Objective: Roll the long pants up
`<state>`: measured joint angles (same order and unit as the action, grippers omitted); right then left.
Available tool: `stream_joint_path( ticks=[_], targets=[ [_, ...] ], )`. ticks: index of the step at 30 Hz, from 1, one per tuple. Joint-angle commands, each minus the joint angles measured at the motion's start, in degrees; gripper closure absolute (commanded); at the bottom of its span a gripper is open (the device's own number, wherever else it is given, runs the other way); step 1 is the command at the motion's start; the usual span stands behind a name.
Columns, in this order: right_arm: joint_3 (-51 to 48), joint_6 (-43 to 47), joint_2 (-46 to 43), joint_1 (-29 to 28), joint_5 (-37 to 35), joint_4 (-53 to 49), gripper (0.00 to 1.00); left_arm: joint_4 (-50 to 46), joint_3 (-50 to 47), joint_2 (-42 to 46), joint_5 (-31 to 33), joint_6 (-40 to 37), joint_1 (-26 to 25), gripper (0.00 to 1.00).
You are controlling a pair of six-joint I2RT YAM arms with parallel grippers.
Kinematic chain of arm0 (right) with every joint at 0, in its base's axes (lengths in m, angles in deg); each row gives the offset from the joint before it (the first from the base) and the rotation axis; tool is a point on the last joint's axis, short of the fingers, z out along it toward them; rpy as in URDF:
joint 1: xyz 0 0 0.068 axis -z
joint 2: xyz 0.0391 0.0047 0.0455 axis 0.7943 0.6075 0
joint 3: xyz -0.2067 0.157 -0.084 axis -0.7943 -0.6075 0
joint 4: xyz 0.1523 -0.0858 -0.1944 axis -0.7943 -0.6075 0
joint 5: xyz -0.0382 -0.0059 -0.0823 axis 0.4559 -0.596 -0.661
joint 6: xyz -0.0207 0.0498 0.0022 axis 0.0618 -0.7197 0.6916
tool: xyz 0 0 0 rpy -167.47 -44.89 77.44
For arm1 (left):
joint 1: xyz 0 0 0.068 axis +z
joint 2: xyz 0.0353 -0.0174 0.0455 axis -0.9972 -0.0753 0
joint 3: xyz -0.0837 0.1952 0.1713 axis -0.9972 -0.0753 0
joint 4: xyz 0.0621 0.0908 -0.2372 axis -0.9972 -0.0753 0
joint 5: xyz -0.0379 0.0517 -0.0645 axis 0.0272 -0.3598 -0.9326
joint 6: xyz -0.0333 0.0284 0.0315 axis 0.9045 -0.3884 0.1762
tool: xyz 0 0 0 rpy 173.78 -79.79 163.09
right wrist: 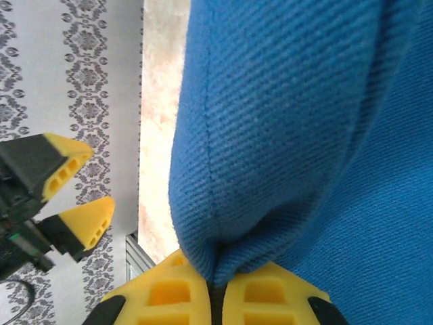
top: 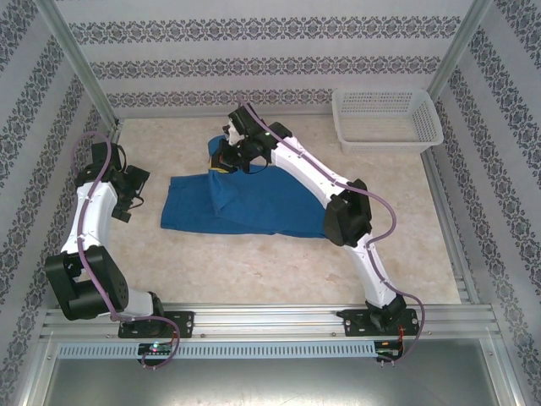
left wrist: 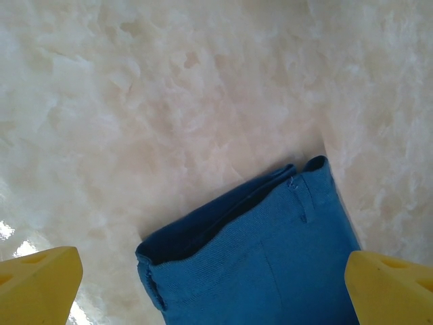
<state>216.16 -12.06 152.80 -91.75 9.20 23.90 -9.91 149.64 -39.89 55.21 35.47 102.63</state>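
Top external view: pants (top: 245,207) lie flat at mid-table (top: 254,271), long side running left to right, one far corner raised off the surface.
Right claw (right wrist: 215,290): clamped tight on a fold of the pants. The right wrist view shows cloth pinched between both yellow pads and bulging out above them.
Reason for grip: judged, the pinch sits at the far edge so the lifted layer can be laid out flat toward the left end before the roll; a thin fold holds more surely than a thick wad.
Right arm (top: 313,173): stretched diagonally over the pants from the near-right base, covering part of the cloth from above.
Left claw (left wrist: 216,290): spread wide, holding nothing; fingertips (left wrist: 40,284) sit at either side of the frame, with the pants' left end below and ahead.
Reason for pose: judged, it hangs just off the left end, ready to pin or take the matching corner — rolling wide cloth evenly needs two holds.
Basket (top: 387,120): white, far-right corner, well apart from the pants; no obstruction.
Walls (top: 254,34): patterned panels close three sides; the left arm works near the left one.
In the way: the right arm's own reach over the cloth; the open end seen from the left wrist may unfold when pulled.
Progress: judged early — no bundle formed yet.
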Motion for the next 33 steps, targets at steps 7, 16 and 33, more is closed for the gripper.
stream_joint_path(
  ticks=[7,16,33],
  targets=[
    [1.02,-5.97,6.13,-1.30,3.86,9.05,0.99,-1.39,1.11,1.15,-0.19,-1.94,0.08,0.00],
    [9.15,-11.48,15.21,-8.11,3.01,11.47,0.08,11.80,-3.60,2.79,-10.74,0.30,-0.11,0.00],
    [-28.16,33.69,-18.09,15.15,-14.37,-9.61,1.00,14.74,-7.53,-2.81,6.41,14.54,-28.14,1.00]
  ],
)
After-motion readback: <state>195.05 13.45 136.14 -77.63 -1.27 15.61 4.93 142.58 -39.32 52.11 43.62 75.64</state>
